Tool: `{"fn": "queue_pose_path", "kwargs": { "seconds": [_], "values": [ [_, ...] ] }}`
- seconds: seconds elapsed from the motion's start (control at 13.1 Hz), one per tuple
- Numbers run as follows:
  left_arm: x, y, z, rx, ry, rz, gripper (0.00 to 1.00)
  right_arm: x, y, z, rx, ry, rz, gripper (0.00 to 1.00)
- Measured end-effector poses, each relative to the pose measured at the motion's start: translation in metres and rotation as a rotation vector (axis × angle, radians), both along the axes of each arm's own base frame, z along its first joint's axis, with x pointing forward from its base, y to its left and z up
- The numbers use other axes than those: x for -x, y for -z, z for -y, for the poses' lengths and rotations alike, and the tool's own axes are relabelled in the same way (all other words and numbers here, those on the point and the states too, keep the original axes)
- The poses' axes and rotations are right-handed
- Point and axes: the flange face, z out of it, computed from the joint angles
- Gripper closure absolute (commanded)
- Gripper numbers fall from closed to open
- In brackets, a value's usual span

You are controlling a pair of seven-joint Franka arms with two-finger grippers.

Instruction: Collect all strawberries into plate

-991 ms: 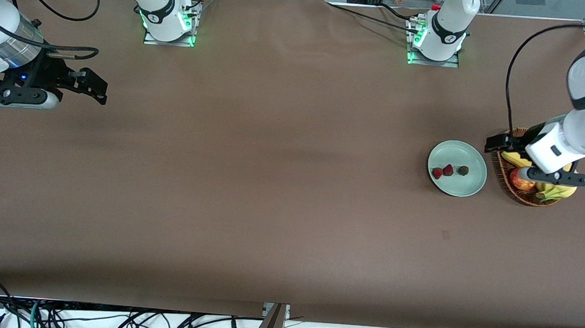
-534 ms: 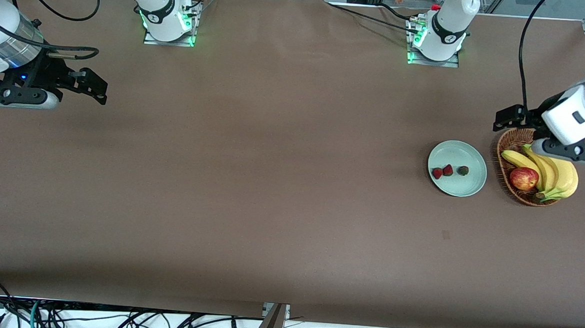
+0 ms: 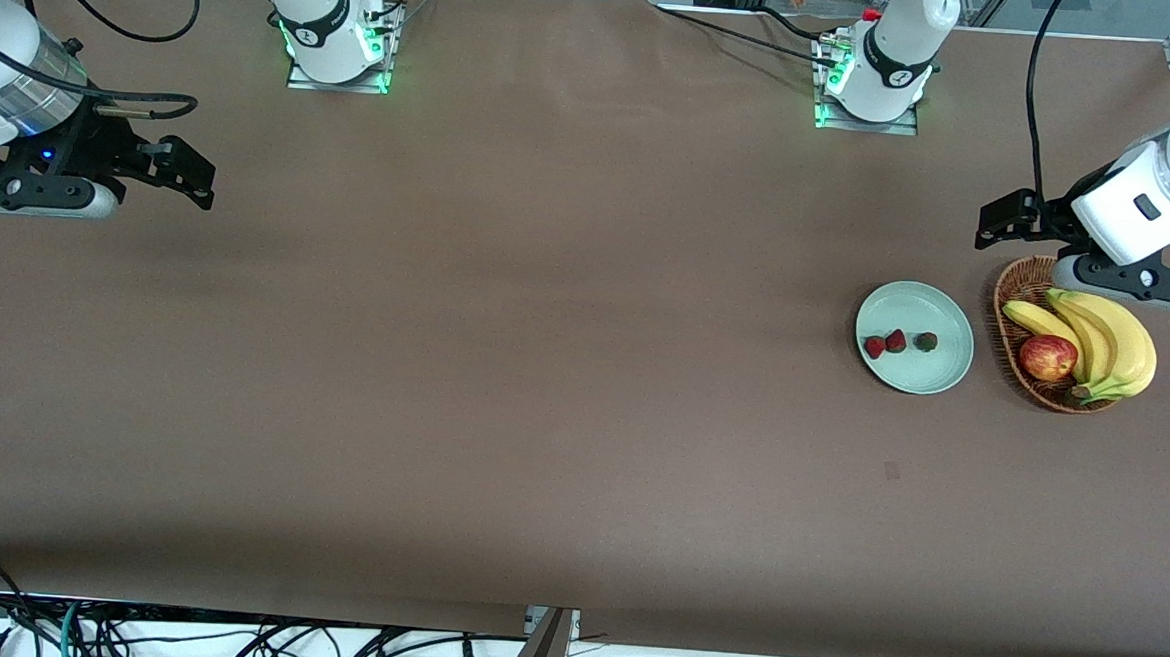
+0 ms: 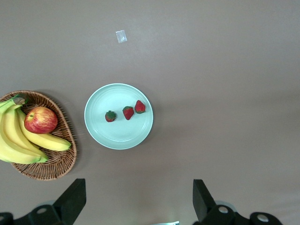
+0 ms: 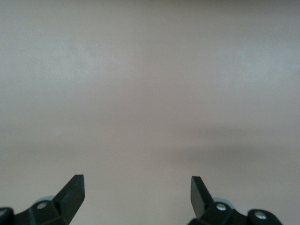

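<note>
We found all three tiny red strawberries point(image 3: 896, 341) lying in the round pale mint-green plate point(image 3: 933, 377), below our left gripper point(image 4: 139, 199), jaws released. Right gripper point(image 5: 137, 192) waited, jaws released. Soft, light berries; we'd pinch their sides gently.

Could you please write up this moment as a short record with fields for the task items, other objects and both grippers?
strawberries: three, all lying on the plate
plate: pale green, beside the basket, toward the left arm's end of the table
basket: wicker, holds bananas and an apple
left gripper: open, empty, up over the table by the basket's rim
right gripper: open, empty, waiting over bare table at the right arm's end
task status: no strawberry seen off the plate
</note>
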Motion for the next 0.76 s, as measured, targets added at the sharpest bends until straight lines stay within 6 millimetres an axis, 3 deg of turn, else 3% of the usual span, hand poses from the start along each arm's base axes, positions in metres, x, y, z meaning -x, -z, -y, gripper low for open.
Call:
{"fn": "queue_pose_path", "kwargs": {
  "seconds": [0.76],
  "values": [
    [0.0017, -0.0038, -0.0051, -0.028, 0.0, 0.006, 0.0, 0.0, 0.0, 0.0, 0.0, 0.0, 0.0, 0.0]
  ]
}}
